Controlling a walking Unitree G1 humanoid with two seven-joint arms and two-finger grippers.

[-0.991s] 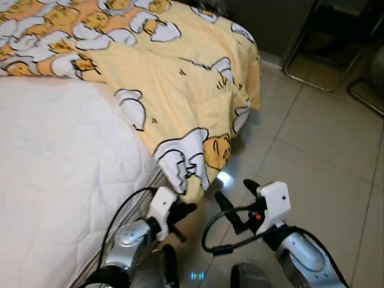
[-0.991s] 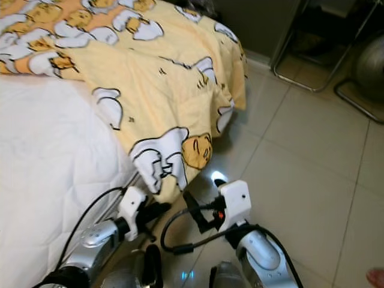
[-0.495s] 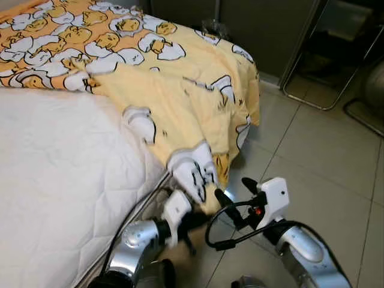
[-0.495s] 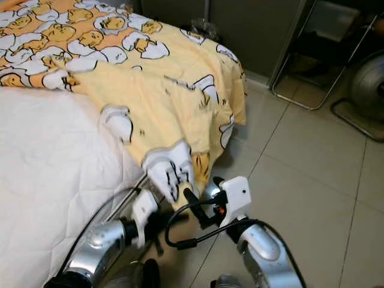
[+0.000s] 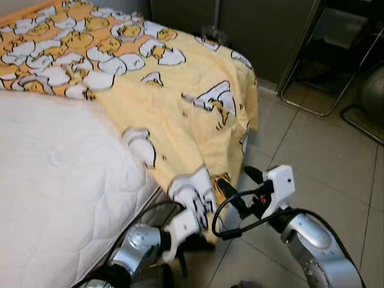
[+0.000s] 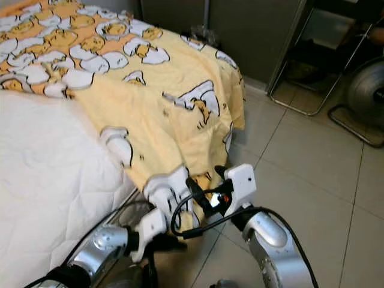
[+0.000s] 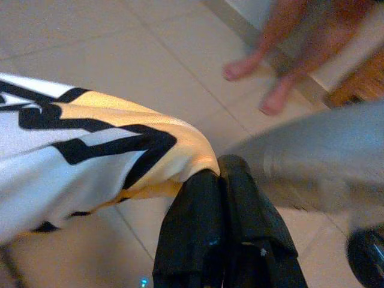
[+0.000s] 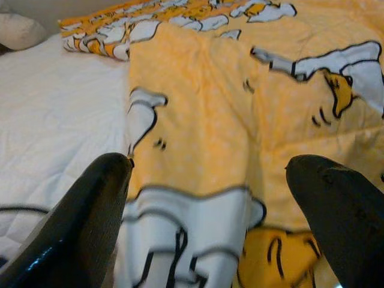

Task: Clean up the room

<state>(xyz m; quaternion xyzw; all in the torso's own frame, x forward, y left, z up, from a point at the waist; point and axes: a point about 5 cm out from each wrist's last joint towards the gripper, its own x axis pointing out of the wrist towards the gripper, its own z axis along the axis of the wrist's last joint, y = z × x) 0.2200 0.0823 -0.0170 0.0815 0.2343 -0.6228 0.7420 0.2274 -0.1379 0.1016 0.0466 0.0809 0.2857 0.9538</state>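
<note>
- A soft yellow and orange quilt printed with white-and-yellow cartoon egg figures lies rumpled across a white quilted mattress.
- One pale yellow corner droops over the bed's edge toward the tiled floor.

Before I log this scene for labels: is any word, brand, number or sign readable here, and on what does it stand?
None can be read.
The yellow blanket carries only cartoon egg drawings, no letters.
The right gripper has a small orange light on its white housing, but no readable marking.
</note>
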